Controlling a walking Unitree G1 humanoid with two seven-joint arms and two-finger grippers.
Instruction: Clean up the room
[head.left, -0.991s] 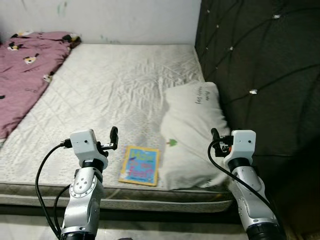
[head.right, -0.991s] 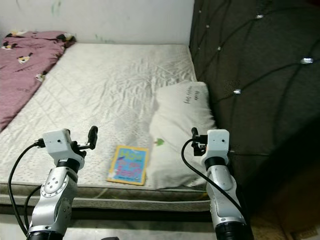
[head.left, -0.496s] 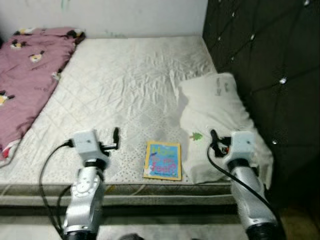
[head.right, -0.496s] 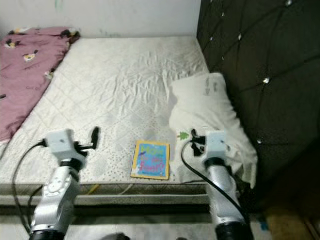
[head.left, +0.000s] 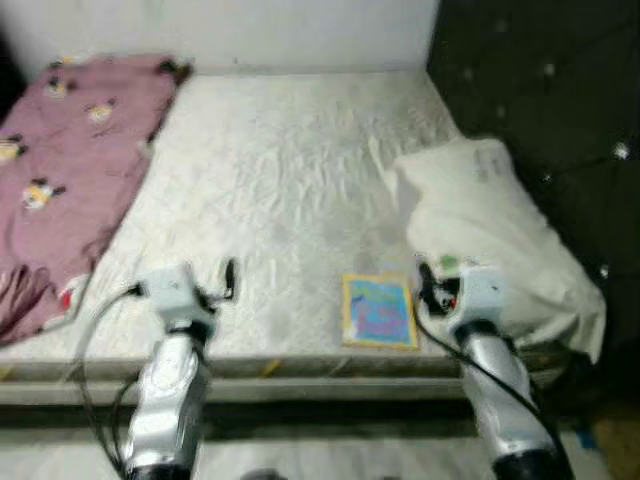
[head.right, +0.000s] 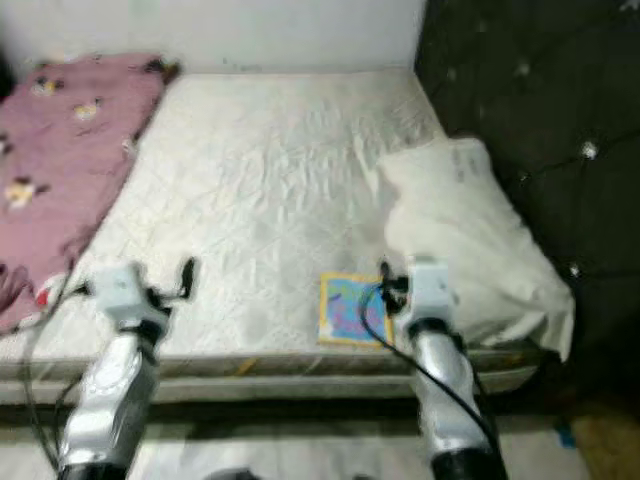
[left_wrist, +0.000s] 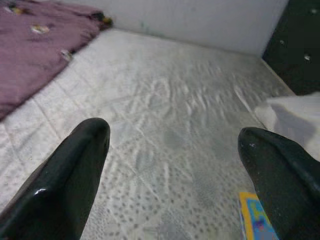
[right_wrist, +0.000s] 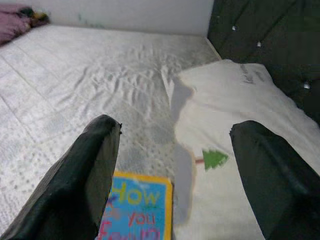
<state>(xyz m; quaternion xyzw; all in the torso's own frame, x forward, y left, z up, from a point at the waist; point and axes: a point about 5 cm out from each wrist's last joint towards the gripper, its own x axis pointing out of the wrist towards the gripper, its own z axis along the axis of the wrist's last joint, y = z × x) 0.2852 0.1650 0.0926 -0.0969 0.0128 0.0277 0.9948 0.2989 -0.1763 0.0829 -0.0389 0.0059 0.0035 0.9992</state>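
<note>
The book (head.left: 379, 311) lies low and right of center on the bed (head.left: 290, 190), just left of the right gripper (right_wrist: 175, 165), whose wrist view reads "How" on its cover. Both grippers gape wide, empty. The left gripper (left_wrist: 175, 165) hovers lower left. Pillow (head.left: 490, 230) right; pink blanket (head.left: 70, 170) upper left.

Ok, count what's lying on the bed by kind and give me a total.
Book: 1
Pillow: 1
Blanket: 1
Total: 3
</note>
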